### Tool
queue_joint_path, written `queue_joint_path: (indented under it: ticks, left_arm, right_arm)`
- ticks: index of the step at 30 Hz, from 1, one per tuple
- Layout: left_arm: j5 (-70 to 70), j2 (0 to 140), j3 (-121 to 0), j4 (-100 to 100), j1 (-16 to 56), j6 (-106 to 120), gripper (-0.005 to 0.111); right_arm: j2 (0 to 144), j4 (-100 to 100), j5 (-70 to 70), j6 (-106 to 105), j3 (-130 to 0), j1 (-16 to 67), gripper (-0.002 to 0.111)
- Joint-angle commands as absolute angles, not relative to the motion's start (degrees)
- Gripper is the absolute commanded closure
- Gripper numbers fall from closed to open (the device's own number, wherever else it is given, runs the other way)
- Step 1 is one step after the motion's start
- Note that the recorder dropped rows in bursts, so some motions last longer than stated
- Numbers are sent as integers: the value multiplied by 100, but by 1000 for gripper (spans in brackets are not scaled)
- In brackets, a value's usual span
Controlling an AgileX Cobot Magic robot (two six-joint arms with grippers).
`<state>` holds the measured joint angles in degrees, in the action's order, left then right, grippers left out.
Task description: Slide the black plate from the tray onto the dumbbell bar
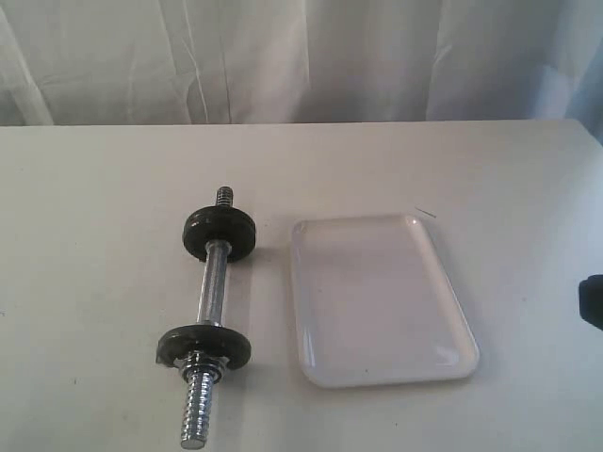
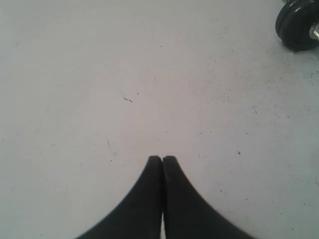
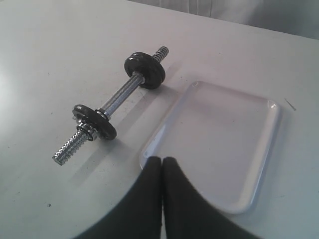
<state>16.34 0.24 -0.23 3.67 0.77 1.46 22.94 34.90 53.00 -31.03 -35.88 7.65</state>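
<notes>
White cloth (image 1: pixel 283 56) backs the pale surface (image 1: pixel 94 188). Exterior: the tray (image 1: pixel 377 301) lies bare beside the bar (image 1: pixel 213 292), which carries a black plate (image 1: pixel 220 234) near each end, so the task looks done. Left wrist: the left tool (image 2: pixel 162 158) is closed tight, holding nothing, over bare surface. Right wrist: the right tool (image 3: pixel 162 159) is likewise closed and empty, near the tray.

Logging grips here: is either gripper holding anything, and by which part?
Nothing is held. The left gripper and the right gripper are both shut empty, fingertips pressed together.
</notes>
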Motion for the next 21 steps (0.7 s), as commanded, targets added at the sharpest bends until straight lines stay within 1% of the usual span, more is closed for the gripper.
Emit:
queue_joint_path:
  ticks: [1,11,16,19,21]
  left_arm:
    - [1588,0,0,464,72,154,107]
    - [1588,0,0,464,72,154,107]
    - [1600,0,0,464,72,154,107]
    - [1600,0,0,464,72,154,107]
    - [1600,0,0,464,72,154,107]
  right_arm:
    - [2278,3486,5257,-3082,-3578,727,108]
    - [2278,3486,5257,-3082,-3578,727,108]
    - [2277,3524,5165,-3103,-3578,900,108]
    - [2277,3138,4793,-3386,-3510,910,108]
    - [2277,2966,4160,-3344,-3292,910,108]
